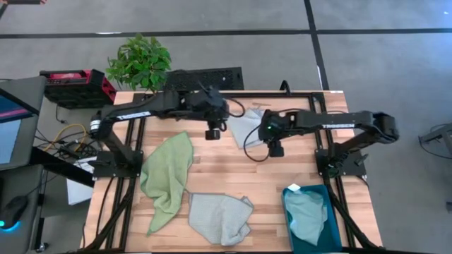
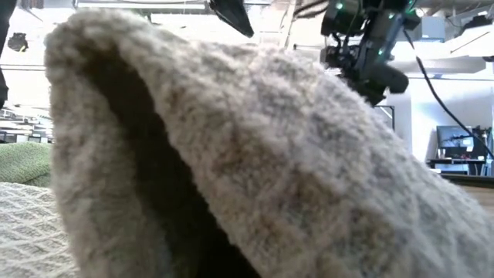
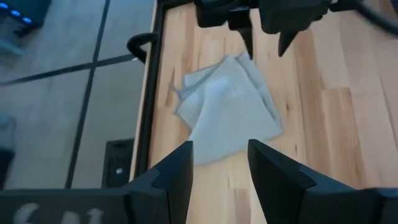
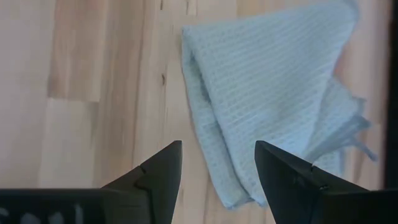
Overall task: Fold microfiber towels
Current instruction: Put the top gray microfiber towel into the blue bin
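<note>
A pale grey-blue towel (image 1: pixel 247 125) lies folded at the table's far middle, between my two grippers; it shows in the left wrist view (image 3: pixel 227 109) and the right wrist view (image 4: pixel 267 93). My left gripper (image 1: pixel 212 134) is open above the table to its left. My right gripper (image 1: pixel 275 149) is open to its right. A light green towel (image 1: pixel 168 176) lies crumpled at the near left. Another grey-blue towel (image 1: pixel 220 216) lies crumpled near the front edge and fills the low view (image 2: pixel 247 170). A light blue towel (image 1: pixel 307 215) lies in the teal bin (image 1: pixel 333 229).
A potted plant (image 1: pixel 140 62) and a red case (image 1: pixel 74 85) stand beyond the table's far left corner. A black frame (image 1: pixel 282 95) runs along the table's far edge. Bare wood (image 1: pixel 233 173) lies at the table's middle.
</note>
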